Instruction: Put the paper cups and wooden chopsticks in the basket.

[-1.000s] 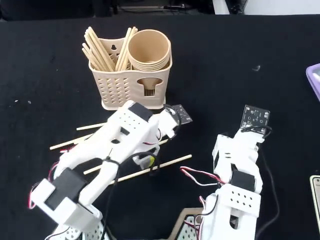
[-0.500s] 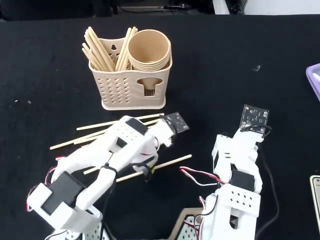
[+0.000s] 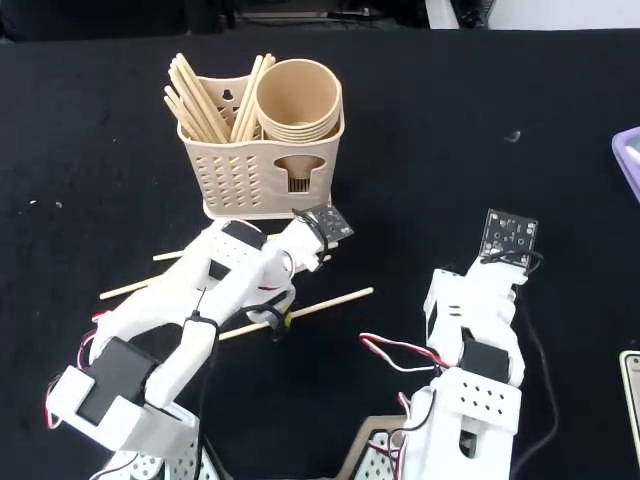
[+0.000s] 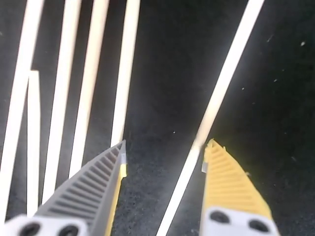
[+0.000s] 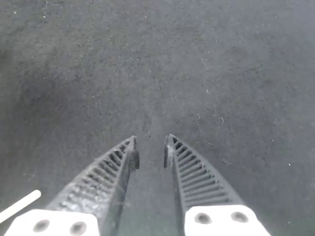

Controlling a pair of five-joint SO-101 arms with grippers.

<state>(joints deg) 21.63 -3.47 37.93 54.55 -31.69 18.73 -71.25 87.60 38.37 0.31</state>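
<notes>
Paper cups (image 3: 298,98) and some chopsticks (image 3: 200,100) are in the basket (image 3: 265,165); loose chopsticks (image 3: 320,302) lie on the counter (image 3: 500,100) at the basket's 6 o'clock, with the left gripper (image 4: 167,145) spread astride one and the right gripper (image 5: 150,147) barely parted and empty.

Left arm (image 3: 215,290) covers parts of loose chopsticks (image 3: 332,299); purple object (image 3: 629,152) cropped.

The basket (image 3: 265,165) stands toward the back edge of the table (image 3: 450,100), left of centre. The paper cups (image 3: 298,98) are stacked in its right compartment and wooden chopsticks (image 3: 205,100) stand in its left. In front of it, loose chopsticks (image 3: 320,302) lie toward the front-left corner under the left arm (image 3: 200,300), with the left gripper (image 4: 165,145) just above them, and the right arm (image 3: 475,330) sits by the front edge, right of centre.
</notes>
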